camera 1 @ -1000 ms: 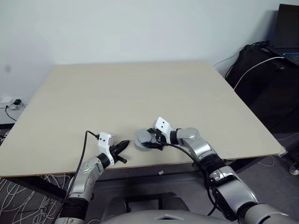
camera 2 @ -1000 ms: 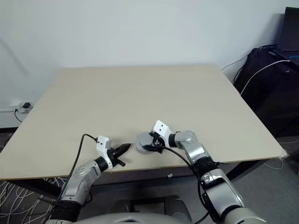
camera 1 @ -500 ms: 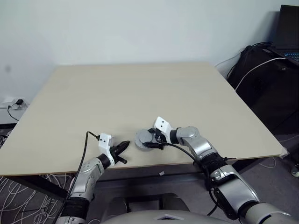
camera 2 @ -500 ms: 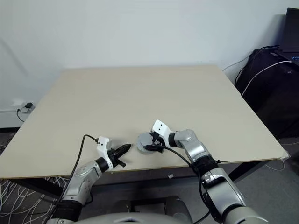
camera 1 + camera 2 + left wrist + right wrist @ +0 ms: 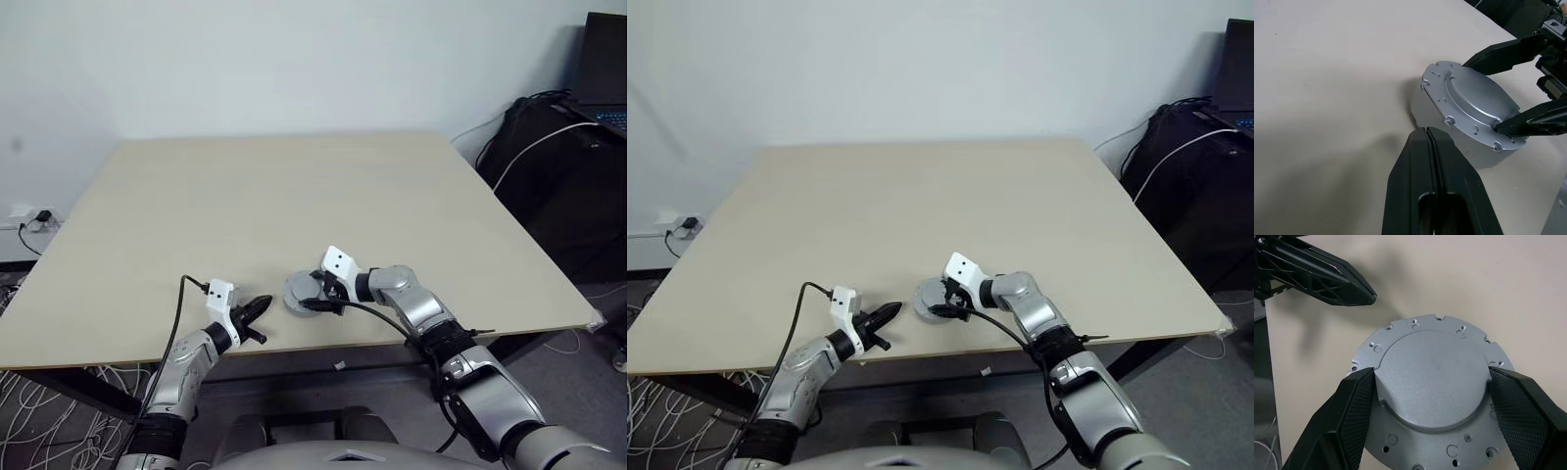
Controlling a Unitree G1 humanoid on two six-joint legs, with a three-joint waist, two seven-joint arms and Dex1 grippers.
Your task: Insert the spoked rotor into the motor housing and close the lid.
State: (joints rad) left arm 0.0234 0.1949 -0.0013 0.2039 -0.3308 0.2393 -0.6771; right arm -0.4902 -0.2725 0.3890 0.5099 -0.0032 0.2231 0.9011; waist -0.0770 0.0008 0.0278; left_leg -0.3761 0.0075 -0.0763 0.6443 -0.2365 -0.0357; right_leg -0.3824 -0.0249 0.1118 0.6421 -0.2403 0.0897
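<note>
1. A round silvery-grey metal lid (image 5: 1432, 382) with a raised centre and a holed flange sits on top of a pale grey round motor housing (image 5: 1449, 142), near the front edge of the light wooden worktop (image 5: 294, 196).
2. The right hand (image 5: 1431, 382) has its fingers spread wide, the pads touching the raised centre's edge on opposite sides.
3. The left hand (image 5: 1428, 142) is pressed together, empty, just beside the housing.
4. The spoked rotor is presumably hidden inside; closing looks nearly finished, with seating and release left.
</note>
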